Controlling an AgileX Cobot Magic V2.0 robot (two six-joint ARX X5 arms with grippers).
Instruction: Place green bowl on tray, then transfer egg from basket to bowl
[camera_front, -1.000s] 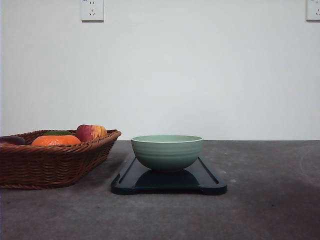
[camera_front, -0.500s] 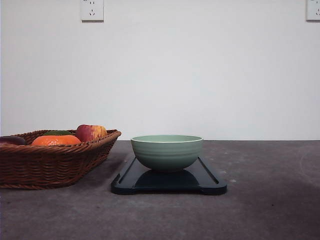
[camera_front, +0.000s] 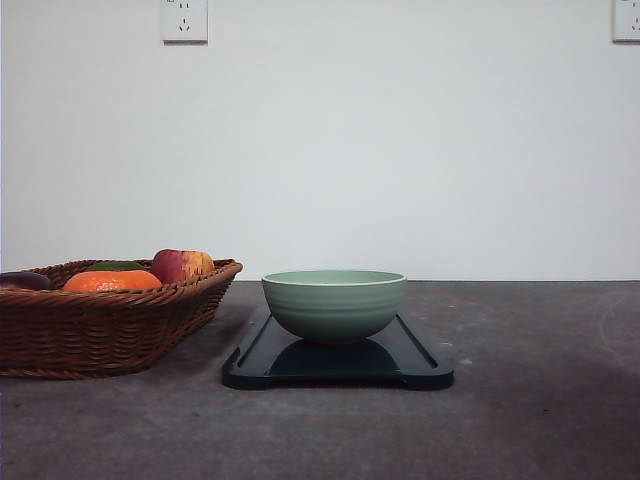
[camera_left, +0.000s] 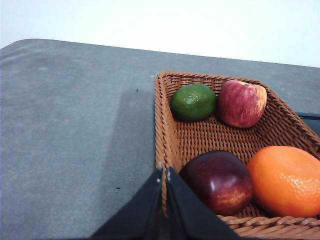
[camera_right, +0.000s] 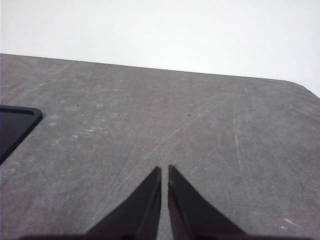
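green bowl (camera_front: 334, 304) sits on the tray (camera_front: 418, 362), both grippers closed and holding nothing.

front view: in the middle of the frame the pale green bowl, round with faint ridges, stands on the flat dark tray with rounded corners. at the left the brown woven basket (camera_front: 100, 325) holds an orange (camera_front: 111, 281), an apple (camera_front: 181, 265), a green fruit and a dark one. the grey table (camera_front: 540, 420) looks rough. two white sockets are on the wall at the top; no writing can be read.
left wrist view: the left gripper (camera_left: 164, 172) has its dark pointed fingers pressed together, low at the basket's near rim, beside a dark red fruit (camera_left: 218, 181). a lime (camera_left: 193, 102) lies further in.
right wrist view: the right gripper (camera_right: 164, 171) has its fingers almost touching, over bare scratched table. one tray corner is at the left edge.
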